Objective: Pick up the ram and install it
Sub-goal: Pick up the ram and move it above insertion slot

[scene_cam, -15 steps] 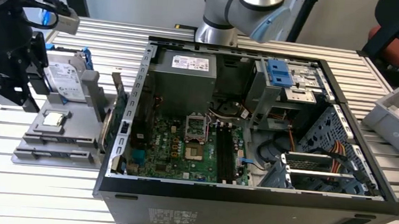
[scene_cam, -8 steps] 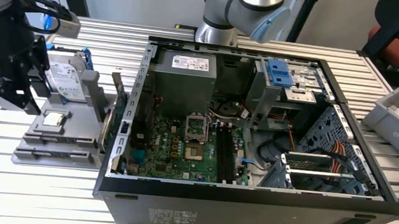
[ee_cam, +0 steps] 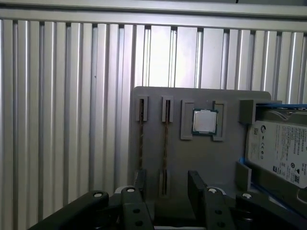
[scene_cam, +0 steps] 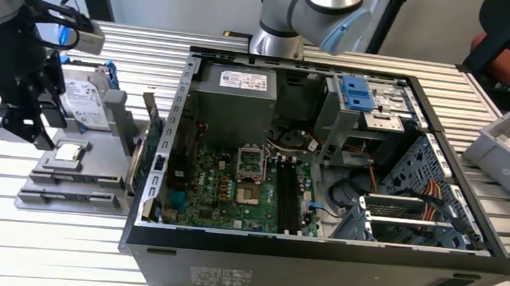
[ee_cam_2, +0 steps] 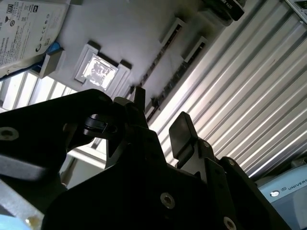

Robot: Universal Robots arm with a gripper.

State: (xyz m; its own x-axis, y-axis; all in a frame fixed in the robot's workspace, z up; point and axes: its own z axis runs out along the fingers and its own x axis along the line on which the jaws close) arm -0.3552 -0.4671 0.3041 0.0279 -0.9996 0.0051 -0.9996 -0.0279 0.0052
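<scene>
Gripper (ee_cam: 168, 181) hangs over the grey holder (ee_cam: 192, 158), fingers spread apart with nothing in them. The ram (ee_cam: 165, 143) stands on edge in the holder's slot next to its processor pocket. Its long axis runs straight out from the fingers along the holder, and its near end sits between the two tips. A twin stick (ee_cam: 141, 143) fills the holder's outer slot just outside one finger, so I'd guess centring on the inner one is the whole game.

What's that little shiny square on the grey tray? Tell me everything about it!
It is a small square chip with a silvery metal top and thin green edge. It lies flat in a pocket of the grey tray, between two raised grey pieces, near the hard drive. The open tool hangs over the tray's long slots, not touching it.
</scene>
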